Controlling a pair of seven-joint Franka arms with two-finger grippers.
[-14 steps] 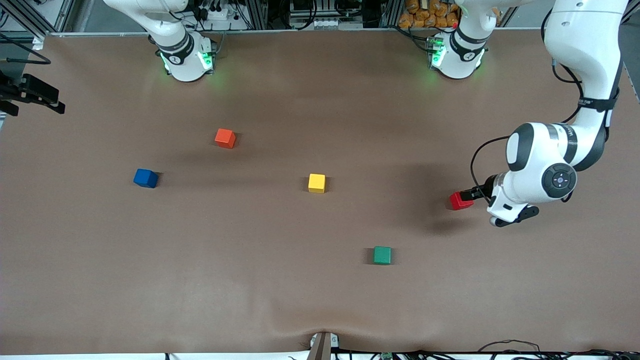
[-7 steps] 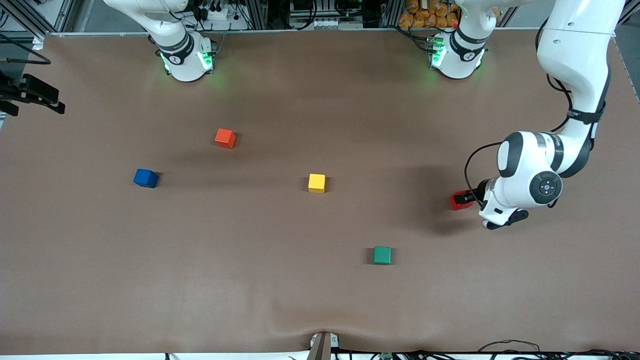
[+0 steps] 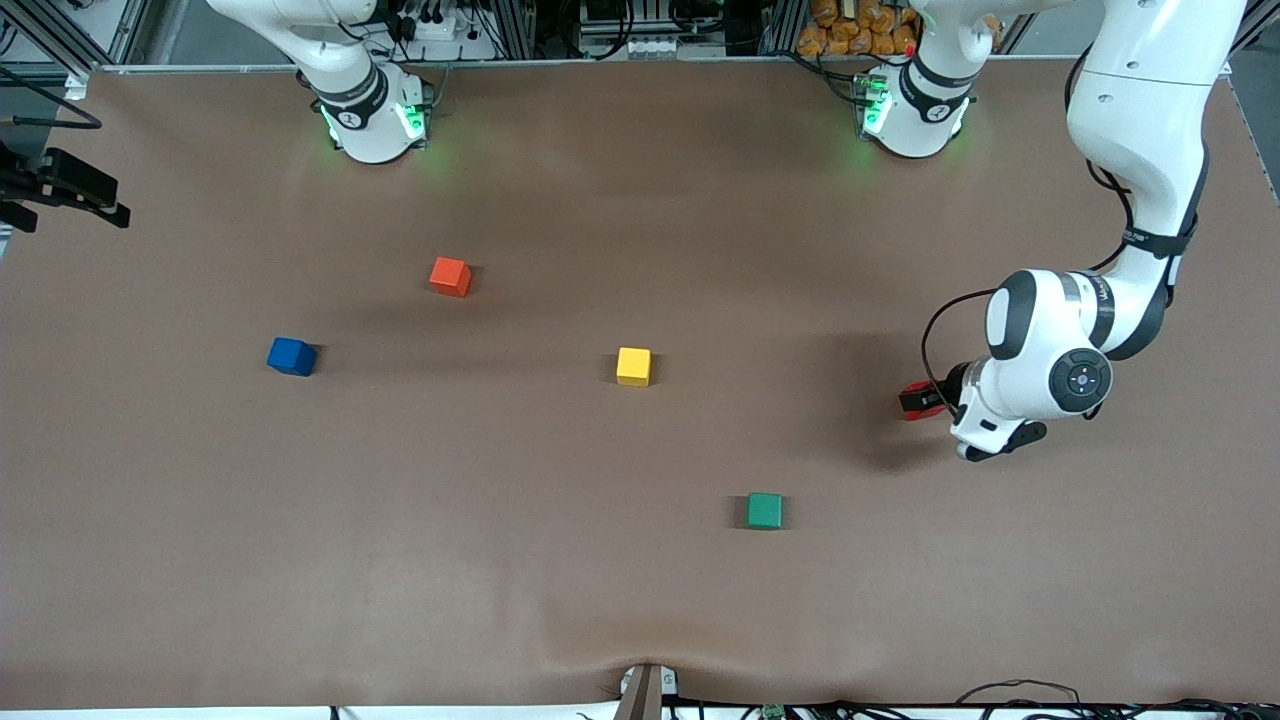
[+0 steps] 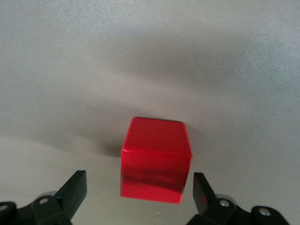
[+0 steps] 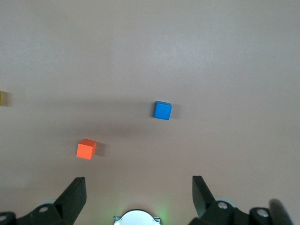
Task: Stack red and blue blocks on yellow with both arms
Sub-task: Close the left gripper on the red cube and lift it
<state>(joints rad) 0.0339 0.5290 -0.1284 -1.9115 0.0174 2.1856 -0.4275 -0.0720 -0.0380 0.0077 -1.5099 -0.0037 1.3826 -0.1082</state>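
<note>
1. Since the earlier frame your left arm (image 3: 1080, 340) has dropped lower and shifted toward the red block (image 3: 912, 399), covering more of it in the front view; none of the blocks has moved.
2. Your left gripper (image 4: 136, 192) is spread wide with a finger on each side of the red block (image 4: 156, 160); you can see gaps between both fingers and the block, so nothing is gripped; the block sits flat on the table (image 3: 600, 580).
3. Your right gripper (image 5: 138, 199) is also wide and empty, waiting high over its own end of the table; its wrist view looks down on the blue block (image 5: 162, 110) and the orange block (image 5: 86, 149).
4. You will find the yellow block (image 3: 633, 366) near the middle of the table, well apart from the others; the blue block (image 3: 291, 356) lies toward the right arm's end.
5. Also on the table are the orange block (image 3: 450, 276), farther from the front camera than the blue one, and the green block (image 3: 764, 510), nearer to the camera than the yellow one.
</note>
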